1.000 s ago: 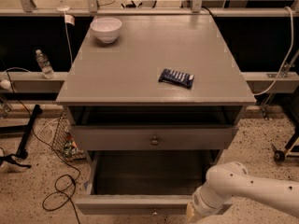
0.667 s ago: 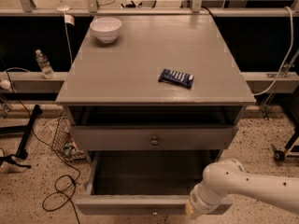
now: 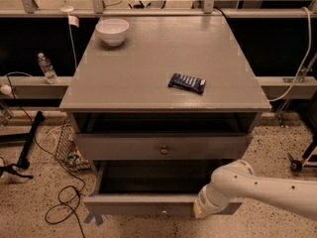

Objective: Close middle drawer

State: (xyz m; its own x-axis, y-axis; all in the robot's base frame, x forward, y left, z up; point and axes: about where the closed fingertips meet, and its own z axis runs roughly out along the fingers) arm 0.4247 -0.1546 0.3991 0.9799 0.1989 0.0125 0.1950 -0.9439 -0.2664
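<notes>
We see the middle drawer [image 3: 138, 205] pulled far out of a grey cabinet [image 3: 148, 58]. Its low flat front lies near the bottom edge of the view, and its deep, dark box is open from above. One small round knob [image 3: 163, 211] sits at the centre of that front.

The gripper [image 3: 200, 209] is at the right part of the drawer's front, just right of the knob. It is on the end of one white arm [image 3: 257, 187] that comes in from the lower right and is cut off by the right edge. The gripper is shut, but we cannot tell whether it has hold of anything, or whether it touches the wood.

We count two drawers in view. The top drawer [image 3: 124, 145], directly above, has a taller front and one knob of its own, and stands slightly out from the cabinet. Whatever lies under the middle drawer is hidden by it.

On the cabinet top we count two things, well apart: one white bowl [image 3: 112, 30] at the back left and one dark blue packet [image 3: 186, 83] right of centre. Its print is too small to read.

To the left, one water bottle [image 3: 47, 68] stands upright on a ledge. A dark cable [image 3: 64, 202] loops over the speckled floor [image 3: 29, 202].
</notes>
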